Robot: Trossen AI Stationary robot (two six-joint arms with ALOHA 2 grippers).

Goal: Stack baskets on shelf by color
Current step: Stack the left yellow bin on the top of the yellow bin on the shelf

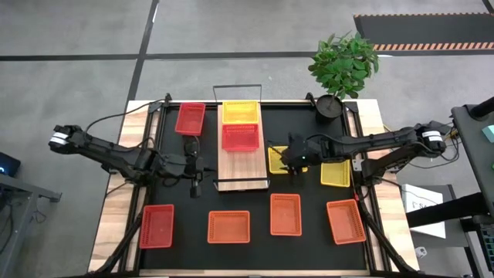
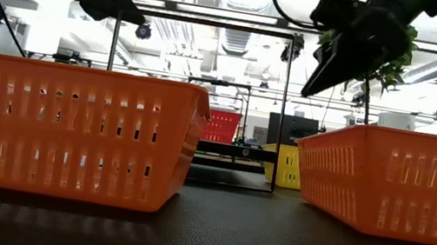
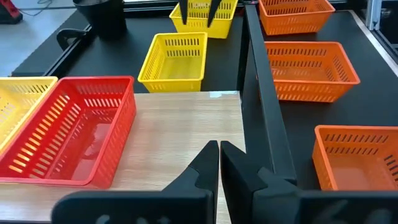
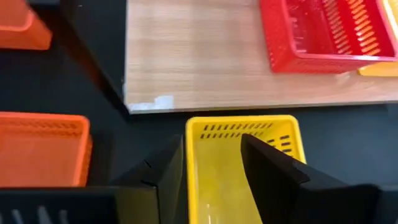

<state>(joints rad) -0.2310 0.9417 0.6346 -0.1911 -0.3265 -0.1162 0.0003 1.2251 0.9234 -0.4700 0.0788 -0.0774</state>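
Note:
The light-wood shelf (image 1: 241,166) lies mid-table and carries a yellow basket (image 1: 240,112) at its far end and a red basket (image 1: 240,137) just nearer. My right gripper (image 4: 212,140) hovers open above a yellow basket (image 1: 276,160) that sits on the mat right of the shelf. One finger stands over the basket's inside and one outside its wall, clear of it. My left gripper (image 3: 219,146) is shut and empty, left of the shelf's bare near end (image 3: 186,124). Another yellow basket (image 1: 335,173) lies farther right.
Three orange baskets (image 1: 228,226) (image 1: 285,214) (image 1: 345,221) and a red one (image 1: 157,225) line the mat's near side. Another red basket (image 1: 190,118) lies far left of the shelf. A potted plant (image 1: 340,69) stands at the far right. Thin wire rails (image 2: 283,106) rise at the shelf's ends.

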